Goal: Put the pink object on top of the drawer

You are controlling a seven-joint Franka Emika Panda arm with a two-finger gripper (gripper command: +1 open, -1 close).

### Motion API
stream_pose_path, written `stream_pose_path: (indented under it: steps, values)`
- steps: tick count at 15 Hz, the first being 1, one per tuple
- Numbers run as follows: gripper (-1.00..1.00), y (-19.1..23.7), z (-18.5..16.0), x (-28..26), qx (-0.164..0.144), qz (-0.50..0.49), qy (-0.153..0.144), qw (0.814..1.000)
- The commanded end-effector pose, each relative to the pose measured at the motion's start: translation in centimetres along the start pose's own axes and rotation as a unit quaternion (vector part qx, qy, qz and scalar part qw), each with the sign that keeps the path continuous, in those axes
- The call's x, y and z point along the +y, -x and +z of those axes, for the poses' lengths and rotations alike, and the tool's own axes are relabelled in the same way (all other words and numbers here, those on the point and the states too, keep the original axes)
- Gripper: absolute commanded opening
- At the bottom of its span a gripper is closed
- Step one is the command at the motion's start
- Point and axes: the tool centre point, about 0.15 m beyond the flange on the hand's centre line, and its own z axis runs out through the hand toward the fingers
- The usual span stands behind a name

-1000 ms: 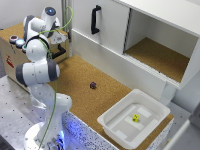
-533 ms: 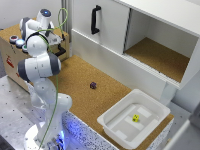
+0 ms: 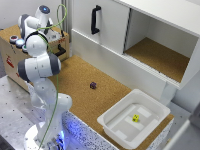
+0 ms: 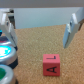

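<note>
Squarely on the cork drawer [image 4: 35,40], pink cube [image 4: 51,64], letters sideways, beneath wide-open claw [image 4: 40,31].

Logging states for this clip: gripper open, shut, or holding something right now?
Gripper: open, jaws spread wide and empty; the pink cube sits apart on the cork top.

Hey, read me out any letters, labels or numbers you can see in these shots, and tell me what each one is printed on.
"A" and "L": black letters, lying sideways, on the face of the pink cube on the cork top between the open tool's fingers.
Red marking on the side of the drawer: too blurred to read.
Yellow object in the white bin: too small to show any marks.
No other readable text.
</note>
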Motion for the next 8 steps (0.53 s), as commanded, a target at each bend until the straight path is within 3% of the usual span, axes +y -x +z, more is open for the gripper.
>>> stream_pose_path:
  steps: [1, 5, 8]
  values:
    - [1.00, 7.3, -4.7, -1.5, -0.026, -0.008, 0.028, 0.999]
    - [1.00, 11.2, -4.4, -0.4, -0.078, 0.021, 0.060, 0.995]
    - [1.00, 11.2, -4.4, -0.4, -0.078, 0.021, 0.060, 0.995]
